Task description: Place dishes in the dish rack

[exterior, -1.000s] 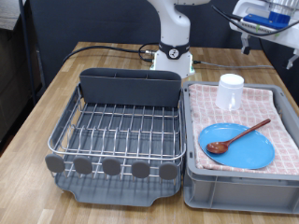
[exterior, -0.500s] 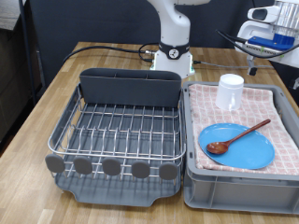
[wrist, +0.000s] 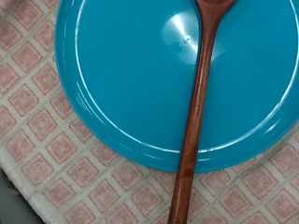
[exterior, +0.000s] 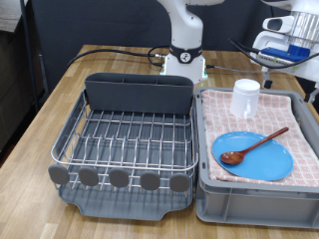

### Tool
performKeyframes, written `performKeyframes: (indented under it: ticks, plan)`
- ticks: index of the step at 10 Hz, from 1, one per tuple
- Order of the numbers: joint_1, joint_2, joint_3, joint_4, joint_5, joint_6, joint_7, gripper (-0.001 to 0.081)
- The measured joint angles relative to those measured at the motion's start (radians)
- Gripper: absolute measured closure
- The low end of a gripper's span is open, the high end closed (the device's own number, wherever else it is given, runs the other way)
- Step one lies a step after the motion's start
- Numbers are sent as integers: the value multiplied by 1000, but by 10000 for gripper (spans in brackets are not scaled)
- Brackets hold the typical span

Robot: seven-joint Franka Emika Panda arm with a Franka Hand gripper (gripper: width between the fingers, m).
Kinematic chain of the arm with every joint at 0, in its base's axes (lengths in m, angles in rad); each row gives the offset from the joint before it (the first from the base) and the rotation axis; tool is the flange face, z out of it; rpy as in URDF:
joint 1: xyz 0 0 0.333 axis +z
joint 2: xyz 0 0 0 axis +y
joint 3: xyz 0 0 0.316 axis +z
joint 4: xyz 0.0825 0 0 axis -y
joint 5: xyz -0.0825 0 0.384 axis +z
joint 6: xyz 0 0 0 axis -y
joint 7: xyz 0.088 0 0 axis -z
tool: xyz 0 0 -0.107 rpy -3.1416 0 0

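The bright-blue plate [exterior: 261, 161] lies flat on the pink checked cloth in the grey bin, with the reddish-brown wooden spoon [exterior: 257, 145] resting across it. The white mug [exterior: 245, 98] stands behind them on the same cloth. The dish rack [exterior: 125, 139] on the exterior view's left holds nothing. My gripper [exterior: 286, 45] hangs high at the exterior view's top right, above the bin and touching nothing. The wrist view looks straight down on the plate [wrist: 121, 75] and the spoon handle [wrist: 196, 112]; no fingers show in it.
The grey bin [exterior: 249, 207] lined with the checked cloth [exterior: 299, 124] stands right of the rack. The rack has a tall cutlery bin [exterior: 138, 95] at the back and rounded tabs [exterior: 120, 178] in front. The robot base [exterior: 183, 60] stands behind on the wooden table.
My hand has shifted a little and come lower at the exterior view's top right. The plate, spoon, mug and rack have not moved.
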Motion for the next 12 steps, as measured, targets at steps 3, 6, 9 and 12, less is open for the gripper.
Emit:
performKeyframes:
  ticks: [3,6,9,12]
  plan:
    - [-1,44,-24,-21,-52,64,47,4]
    - [0,102,-55,-27,-127,127,106,4]
    - [4,153,-71,-17,-173,142,133,4]
    - [5,205,-80,14,-203,157,143,4]
